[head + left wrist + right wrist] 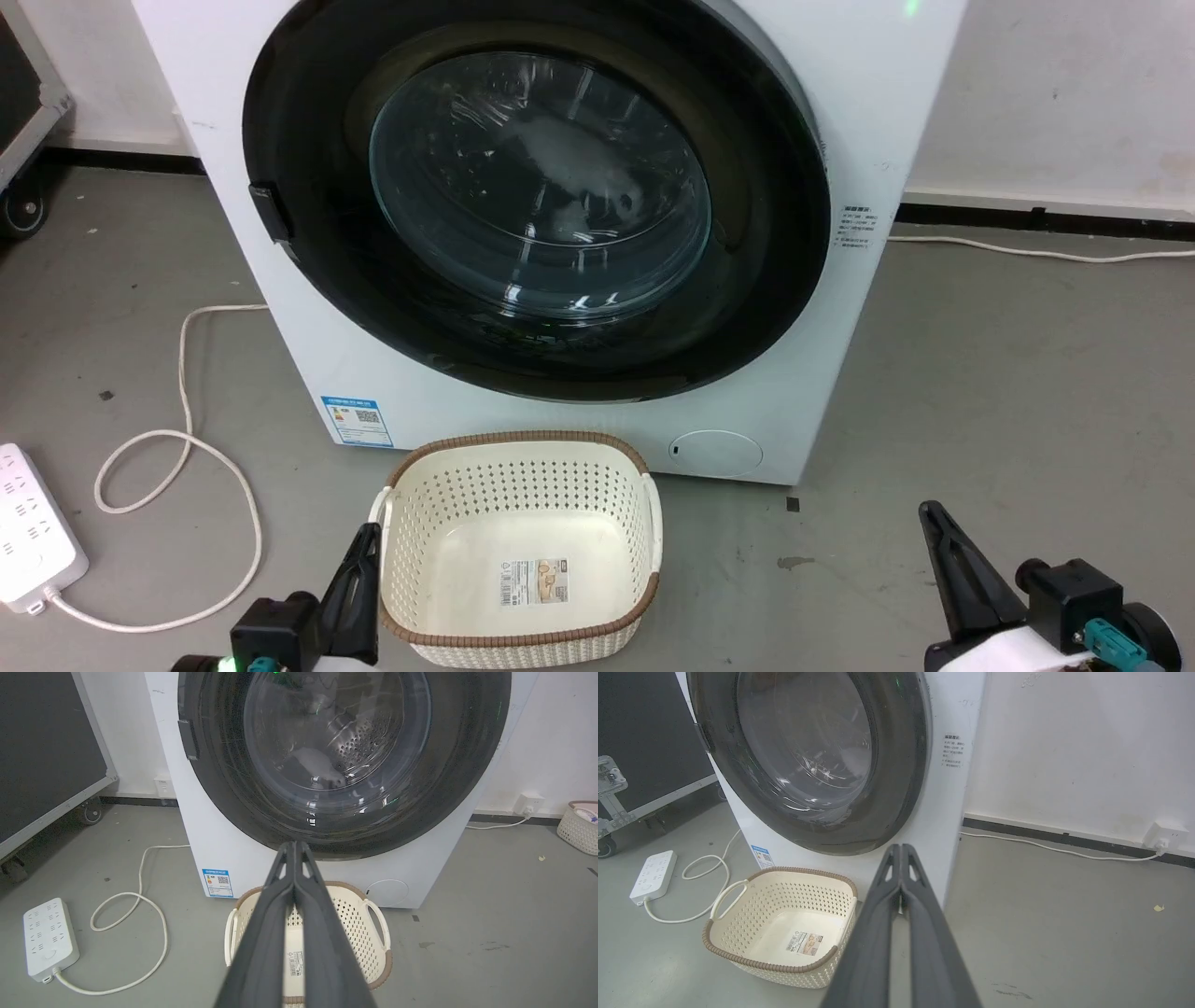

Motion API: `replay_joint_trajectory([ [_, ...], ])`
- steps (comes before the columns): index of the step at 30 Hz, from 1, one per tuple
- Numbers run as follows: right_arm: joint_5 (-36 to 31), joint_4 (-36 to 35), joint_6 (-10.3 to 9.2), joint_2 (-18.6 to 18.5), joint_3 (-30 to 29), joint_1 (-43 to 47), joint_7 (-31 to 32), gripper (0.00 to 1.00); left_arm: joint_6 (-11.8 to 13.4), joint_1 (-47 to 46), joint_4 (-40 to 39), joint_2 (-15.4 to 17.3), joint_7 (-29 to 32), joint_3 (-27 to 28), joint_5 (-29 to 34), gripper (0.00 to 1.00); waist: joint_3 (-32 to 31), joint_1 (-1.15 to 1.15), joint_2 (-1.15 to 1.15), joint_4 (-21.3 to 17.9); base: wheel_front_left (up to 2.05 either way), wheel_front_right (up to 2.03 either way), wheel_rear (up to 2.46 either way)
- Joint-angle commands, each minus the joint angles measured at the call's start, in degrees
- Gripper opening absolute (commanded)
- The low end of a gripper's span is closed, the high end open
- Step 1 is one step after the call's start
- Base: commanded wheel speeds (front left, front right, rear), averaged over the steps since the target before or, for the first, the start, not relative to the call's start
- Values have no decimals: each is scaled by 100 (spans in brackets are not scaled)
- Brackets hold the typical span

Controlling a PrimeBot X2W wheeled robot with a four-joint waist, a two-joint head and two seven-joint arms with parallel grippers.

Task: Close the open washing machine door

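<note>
**Two grippers low, door flush with the machine**

The washing machine door (540, 187) sits in the front of the washing machine (868, 112). Its glossy black rim lies flat against the white panel all round, with no gap visible from the head view or from the side in the right wrist view. The small latch handle (271, 213) on its left edge lies close to the panel too. I judge the door shut and the task done, though the pictures do not show whether the latch has caught. The perforated steel drum shows through the clear bowl.

Both tools hang clear of the door, which fits a finished job. The left gripper (294, 845) has its two dark fingers pressed together on nothing, pointing at the door's lower rim from above the basket (523, 485). The right gripper (901, 847) is likewise pressed together and empty, aimed at the machine's lower right corner.

The cream basket stands on the floor (1008, 392) just before the machine's bottom edge, below the door, probably set there for laundry. It is empty apart from a label. A white power strip (28, 532) lies to its left, its cable (182, 373) looping toward the machine's left side.

The floor is grey, smooth and scuffed. A white wall (1074, 93) with dark skirting runs behind, and a black wheeled case (46, 751) stands at the far left.
</note>
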Motion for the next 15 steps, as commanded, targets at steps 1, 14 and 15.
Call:
replay_joint_trajectory([
  [1, -21, -53, -1, 9, 9, -53, 39, 0, 38, -87, -34, -27, 30, 11, 53, 0, 1, 0, 0, -1, 0, 0, 0],
  [14, -48, -154, -2, 12, 26, -78, 176, 0, 77, -140, -114, -70, 183, 55, 164, 0, 16, 0, 0, -20, 0, 0, 0],
  [15, -51, -162, -2, 13, 27, -79, 186, 0, 80, -144, -121, -73, 195, 58, 172, 0, 17, 0, 0, -21, 0, 0, 0],
])
